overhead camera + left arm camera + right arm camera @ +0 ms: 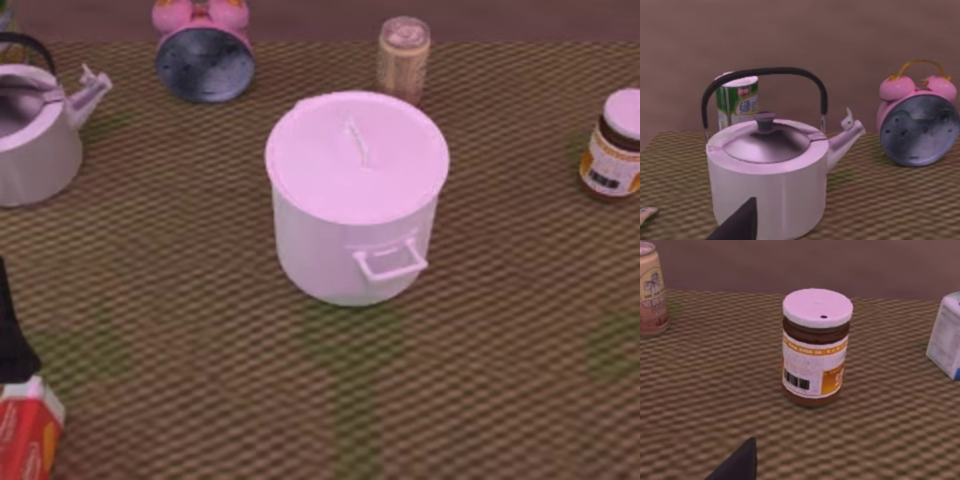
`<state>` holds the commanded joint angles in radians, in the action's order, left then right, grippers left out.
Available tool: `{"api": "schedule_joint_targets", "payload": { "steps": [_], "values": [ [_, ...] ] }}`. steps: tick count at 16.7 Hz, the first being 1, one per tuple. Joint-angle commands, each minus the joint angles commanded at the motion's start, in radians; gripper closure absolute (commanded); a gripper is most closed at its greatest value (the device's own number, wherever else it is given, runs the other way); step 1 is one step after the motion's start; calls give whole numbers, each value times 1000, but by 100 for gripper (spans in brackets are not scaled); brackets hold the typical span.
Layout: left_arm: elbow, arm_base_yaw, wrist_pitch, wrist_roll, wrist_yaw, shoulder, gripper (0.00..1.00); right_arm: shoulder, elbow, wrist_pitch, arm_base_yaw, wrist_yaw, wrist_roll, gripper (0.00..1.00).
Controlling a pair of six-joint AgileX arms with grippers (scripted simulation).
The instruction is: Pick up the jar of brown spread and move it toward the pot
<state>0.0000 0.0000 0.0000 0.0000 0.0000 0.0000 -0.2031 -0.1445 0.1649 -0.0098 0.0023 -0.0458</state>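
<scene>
The jar of brown spread [612,145] stands upright at the table's right edge, white lid on, orange-and-white label facing the right wrist camera [815,350]. The big white pot [355,200] sits mid-table with its lid on and its side handle toward the front. My right gripper is outside the top view. In the right wrist view a single dark fingertip [747,460] shows short of the jar, with bare mat beside it and nothing held. My left arm [12,340] rests at the left edge, one fingertip [742,222] before the kettle.
A white kettle [35,120] stands at the back left. Behind the pot are a pink alarm clock [205,50] and a tall tan can [403,58]. A red carton [25,430] lies front left. Near the jar are the can [651,287] and a white carton [946,337].
</scene>
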Motion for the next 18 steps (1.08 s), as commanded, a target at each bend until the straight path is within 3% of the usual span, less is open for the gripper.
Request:
{"api": "schedule_joint_targets", "payload": {
  "steps": [7, 18],
  "values": [
    [0, 0, 0, 0, 0, 0, 0, -574, -475, 416, -31, 11, -157, 0],
    [0, 0, 0, 0, 0, 0, 0, -1653, -1590, 1066, -45, -15, -544, 0]
  ]
}}
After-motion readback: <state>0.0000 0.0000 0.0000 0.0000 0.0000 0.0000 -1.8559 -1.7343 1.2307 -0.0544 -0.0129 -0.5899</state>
